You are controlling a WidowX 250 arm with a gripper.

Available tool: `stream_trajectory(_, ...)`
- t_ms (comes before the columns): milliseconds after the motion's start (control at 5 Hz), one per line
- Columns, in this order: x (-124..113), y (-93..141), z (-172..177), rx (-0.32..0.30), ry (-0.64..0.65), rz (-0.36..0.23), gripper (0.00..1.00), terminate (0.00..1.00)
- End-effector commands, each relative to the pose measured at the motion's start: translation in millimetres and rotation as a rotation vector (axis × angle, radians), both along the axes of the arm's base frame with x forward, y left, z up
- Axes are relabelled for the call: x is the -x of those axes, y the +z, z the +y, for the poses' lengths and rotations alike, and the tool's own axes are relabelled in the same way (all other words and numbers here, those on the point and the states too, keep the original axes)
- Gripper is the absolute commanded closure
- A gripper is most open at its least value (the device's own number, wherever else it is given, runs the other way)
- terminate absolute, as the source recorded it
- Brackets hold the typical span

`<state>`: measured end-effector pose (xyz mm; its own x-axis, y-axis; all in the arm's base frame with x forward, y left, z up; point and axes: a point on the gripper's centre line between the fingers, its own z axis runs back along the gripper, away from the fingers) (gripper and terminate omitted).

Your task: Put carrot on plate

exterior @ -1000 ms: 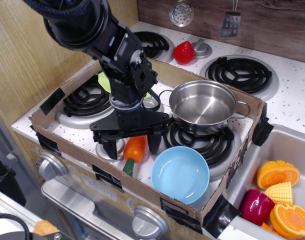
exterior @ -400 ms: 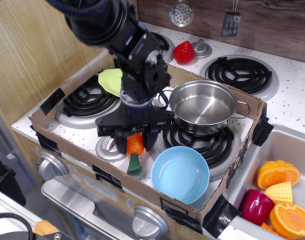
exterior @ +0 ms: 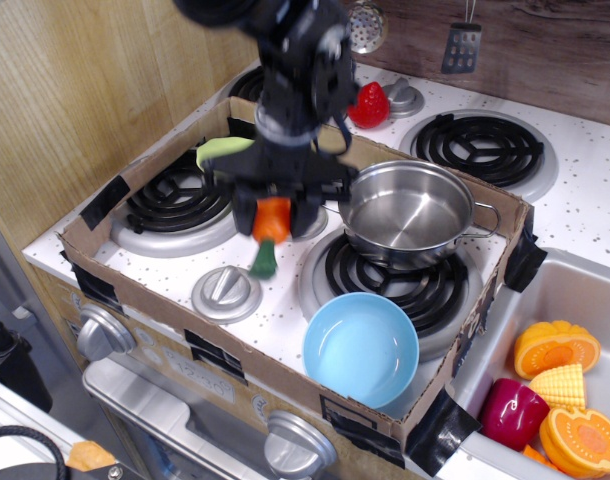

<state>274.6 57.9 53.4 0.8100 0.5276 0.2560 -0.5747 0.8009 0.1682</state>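
Note:
My gripper [exterior: 275, 212] is shut on the orange toy carrot [exterior: 270, 228] and holds it in the air above the stove, green stub end hanging down. The lime-green plate [exterior: 221, 150] lies at the back left of the cardboard box, mostly hidden behind my arm; only its left part shows. The carrot hangs to the right of and in front of the plate, just left of the steel pot [exterior: 405, 212].
A light-blue bowl [exterior: 361, 347] sits at the box's front. A cardboard wall [exterior: 235, 365] rings the stove area. A red strawberry [exterior: 368, 104] sits behind the box. A silver knob [exterior: 225, 291] lies below the carrot. Toy foods fill the sink [exterior: 555, 385] at right.
The gripper closed on the carrot, lifted it off the stove top and moved it up and back toward the plate. The arm swung away from the front edge.

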Motion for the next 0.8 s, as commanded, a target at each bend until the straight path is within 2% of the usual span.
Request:
stream_trajectory(0,-61.9,39.3,53.9,-0.080,-0.220,-0.029,1.00,0.00)
stream_trajectory(200,-80.5,23.5,86.4,-0.084,-0.348,-0.117,1.00,0.00)
stream_trajectory(400,-81.8,5.9,95.2,-0.028,-0.325,-0.134,1.00,0.00)
stream_trajectory(600,-73.5,-6.2,87.1,0.014,-0.291,-0.149,1.00,0.00)
